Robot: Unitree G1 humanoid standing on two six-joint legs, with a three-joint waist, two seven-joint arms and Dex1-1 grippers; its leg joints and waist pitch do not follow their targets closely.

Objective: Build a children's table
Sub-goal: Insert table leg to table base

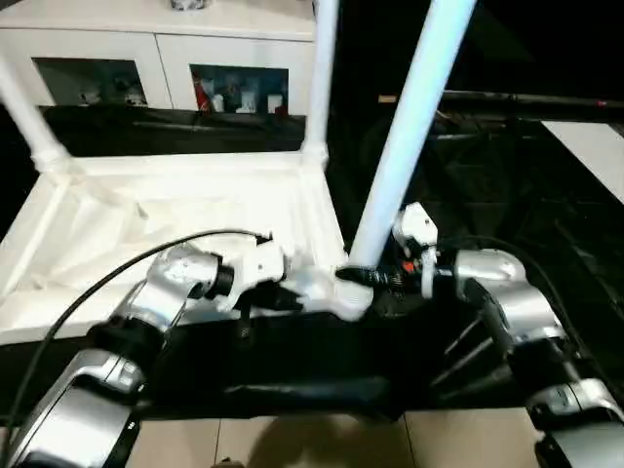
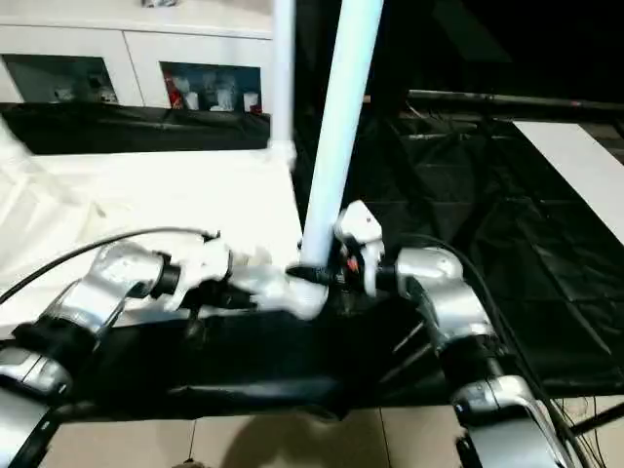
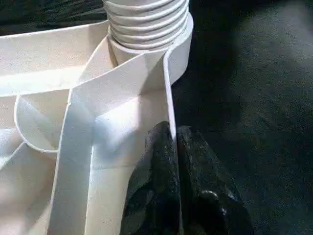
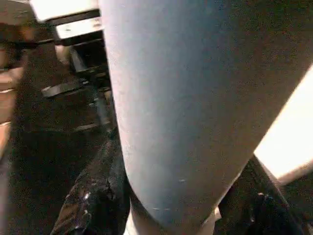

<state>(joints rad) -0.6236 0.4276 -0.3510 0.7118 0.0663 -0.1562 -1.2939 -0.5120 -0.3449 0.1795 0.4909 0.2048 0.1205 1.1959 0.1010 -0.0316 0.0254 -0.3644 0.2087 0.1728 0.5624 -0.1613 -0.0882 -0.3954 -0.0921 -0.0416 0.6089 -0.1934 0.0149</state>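
Lighting's pretty harsh here. The white tabletop (image 1: 175, 210) is blown out in both head views, its ribs almost lost in glare, while the black cloth (image 1: 487, 175) around it swallows all detail. The near leg (image 1: 409, 127) picks up a bluish tint. Head views look soft and a bit smeary. In the right wrist view that leg is big and grainy but fairly sharp, partly in shadow.

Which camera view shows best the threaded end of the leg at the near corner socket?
The left wrist view: the leg's threaded end sits in the corner socket, ridges plain, beside the left gripper. Both eye views show that leg rising from the corner. In the right wrist view its smooth tube runs between the right gripper's fingers.
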